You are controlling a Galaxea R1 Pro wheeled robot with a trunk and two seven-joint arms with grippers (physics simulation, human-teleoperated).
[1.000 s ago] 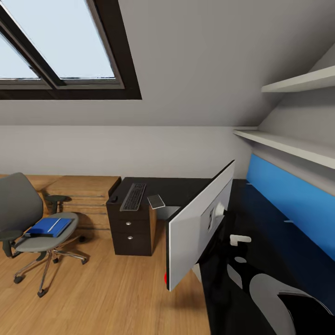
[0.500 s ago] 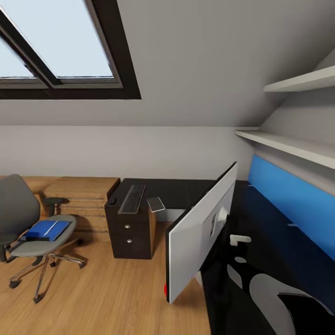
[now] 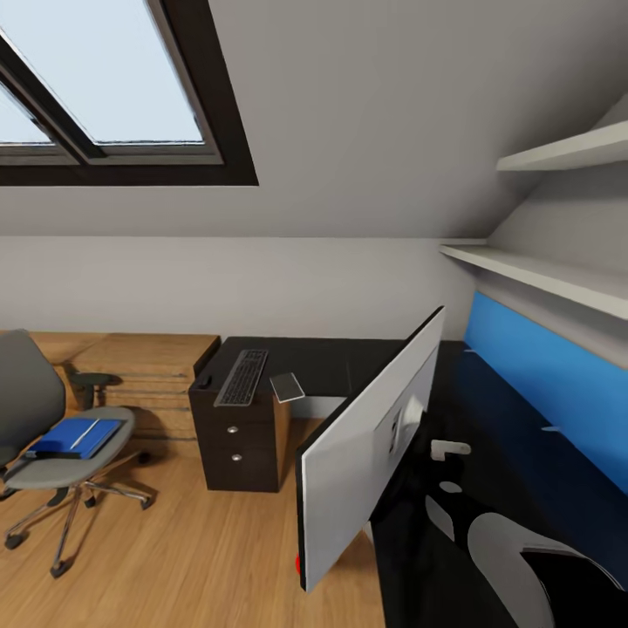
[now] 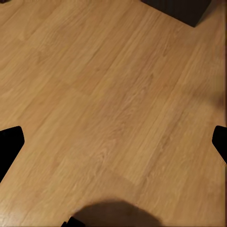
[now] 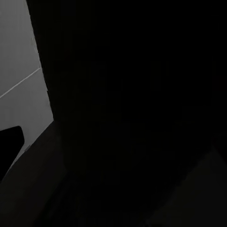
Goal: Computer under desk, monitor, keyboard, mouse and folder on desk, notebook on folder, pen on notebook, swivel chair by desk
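While the left gripper (image 4: 113, 142) hangs over bare light wood floor (image 4: 109, 94) with its two black fingertips (image 4: 9, 144) spread wide and nothing between them, the right wrist view is almost wholly dark, so I cannot tell how the right gripper's fingers stand. Close before the head camera, the wide flat monitor (image 3: 366, 453) shows its pale grey back, tilted, over the glossy black L-shaped desk (image 3: 331, 358), on whose far end lie the slim grey keyboard with black keys (image 3: 242, 378), the tiny dark mouse (image 3: 205, 381) just beside it and a small grey flat slab (image 3: 289, 386). Well apart at left, the grey upholstered swivel chair (image 3: 26, 392) carries the bright blue folder (image 3: 74, 434) on its seat.
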